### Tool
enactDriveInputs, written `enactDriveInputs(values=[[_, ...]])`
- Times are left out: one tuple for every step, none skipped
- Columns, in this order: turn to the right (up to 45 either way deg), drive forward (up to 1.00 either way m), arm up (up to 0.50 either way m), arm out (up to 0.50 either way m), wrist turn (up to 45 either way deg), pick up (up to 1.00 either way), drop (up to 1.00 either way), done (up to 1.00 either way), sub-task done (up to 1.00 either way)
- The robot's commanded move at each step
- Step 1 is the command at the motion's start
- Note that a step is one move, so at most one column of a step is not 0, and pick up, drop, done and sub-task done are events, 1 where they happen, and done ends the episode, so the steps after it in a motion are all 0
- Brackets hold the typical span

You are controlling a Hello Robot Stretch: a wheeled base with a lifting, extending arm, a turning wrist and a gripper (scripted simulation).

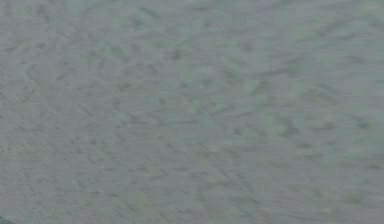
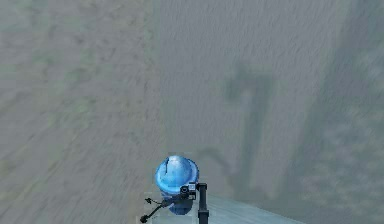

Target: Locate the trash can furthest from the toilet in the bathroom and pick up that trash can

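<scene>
Shows, low at the middle of the arm side view, a blue rounded object (image 2: pixel 176 174), too blob-like to name surely as the trash can, set against a mottled grey-green wall (image 2: pixel 90 90) and just above the gripper (image 2: pixel 152 210), beside a pale curved surface (image 2: pixel 250 214) at the bottom edge. Cannot tell how the pincer stands, nor whether it holds the blue object or merely sits near it. Faces, in the forward view, a mottled grey-green surface (image 1: pixel 190 110).
</scene>
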Motion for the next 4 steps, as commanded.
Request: enactDriveInputs(values=[[0.0, 0.0, 0.0, 0.0, 45.0, 0.0, 0.0, 0.0, 0.0], [0.0, 0.0, 0.0, 0.0, 27.0, 0.0, 0.0, 0.0, 0.0], [0.0, 0.0, 0.0, 0.0, 0.0, 1.0, 0.0, 0.0, 0.0], [0.0, 0.0, 0.1, 0.0, 0.0, 0.0, 0.0, 0.0, 0.0]])
